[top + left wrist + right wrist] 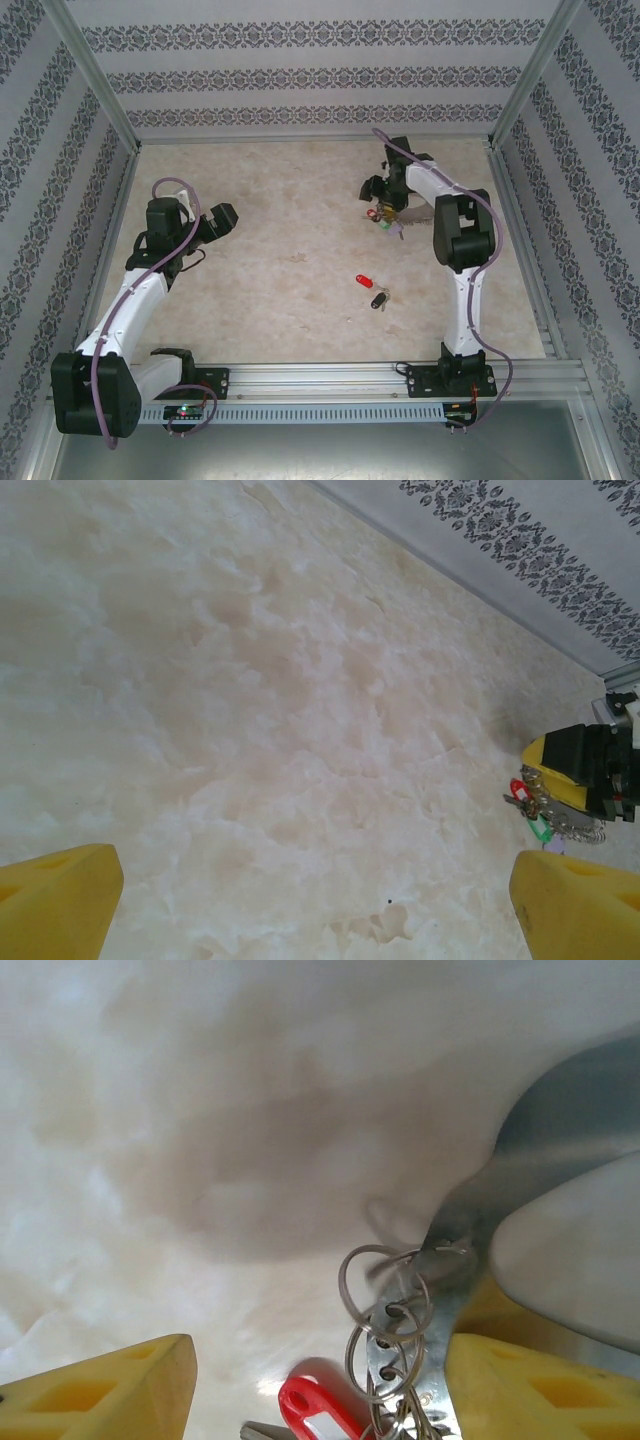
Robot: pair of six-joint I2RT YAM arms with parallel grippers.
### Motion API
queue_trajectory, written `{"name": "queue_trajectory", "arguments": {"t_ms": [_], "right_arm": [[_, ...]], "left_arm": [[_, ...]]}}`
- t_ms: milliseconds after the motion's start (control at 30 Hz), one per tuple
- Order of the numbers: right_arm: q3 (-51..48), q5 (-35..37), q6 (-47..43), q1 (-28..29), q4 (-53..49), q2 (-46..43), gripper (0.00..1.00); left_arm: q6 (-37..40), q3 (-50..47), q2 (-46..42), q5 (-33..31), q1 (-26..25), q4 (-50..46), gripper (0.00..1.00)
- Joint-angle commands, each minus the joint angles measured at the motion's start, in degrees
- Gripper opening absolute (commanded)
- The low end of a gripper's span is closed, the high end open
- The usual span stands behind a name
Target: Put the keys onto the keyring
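Step in hand, by my judgement: securing the keyring. Here the right gripper [378,190], jaws spread, stands over the keyring [385,1295], a bunch of thin loops with a red tag [315,1412] lying between its fingers, nearer one of them. The left gripper [222,218], jaws also spread, hovers over bare table [290,200]. The red key [364,281] and black key [378,299] lie side by side mid-table, well apart from the ring. Advice: centre the loop, then pinch one edge only, leaving the far arc free for threading

Open table [280,230] stretches across the middle; the keys [364,280] block its near-right part.
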Motion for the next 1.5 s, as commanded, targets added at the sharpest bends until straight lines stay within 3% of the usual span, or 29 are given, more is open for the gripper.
{"name": "queue_trajectory", "arguments": {"t_ms": [0, 267, 533, 733, 867, 1000, 1167, 1467], "right_arm": [[-2.2, -4.7, -1.7, 3.5, -1.4, -0.7, 0.68], [-6.9, -7.3, 0.2, 14.9, 1.4, -3.0, 0.68], [-12.2, -9.5, 4.1, 30.4, 6.4, -6.2, 0.68], [-15.7, -12.3, 7.6, 37.1, 11.4, -11.1, 0.67], [-20.8, -10.8, 9.5, 35.4, 15.9, -19.0, 0.67], [-29.2, -7.8, 11.6, 29.0, 21.7, -24.7, 0.66], [-31.7, -10.2, 11.5, 22.0, 23.1, -23.3, 0.62], [-28.8, -12.7, 12.6, 21.5, 24.4, -15.8, 0.6]], "left_arm": [[-0.4, 1.7, -0.7, 0.9, -0.6, -2.2, 1.0], [-0.8, 1.9, -1.6, 0.7, -0.8, -3.1, 1.0], [-0.8, 2.6, -1.6, 0.7, -1.1, -4.8, 1.0], [-1.0, 2.1, -0.8, 1.5, -1.2, -5.1, 0.96], [-1.3, 2.2, 1.8, 5.7, -1.5, -5.0, 0.91], [-1.7, 2.2, 5.5, 8.6, -3.3, -5.7, 0.89], [-4.0, 1.8, 11.4, 8.3, -8.4, -5.6, 0.81], [-5.7, 1.9, 20.2, 6.6, -10.9, -2.9, 0.71]]}}
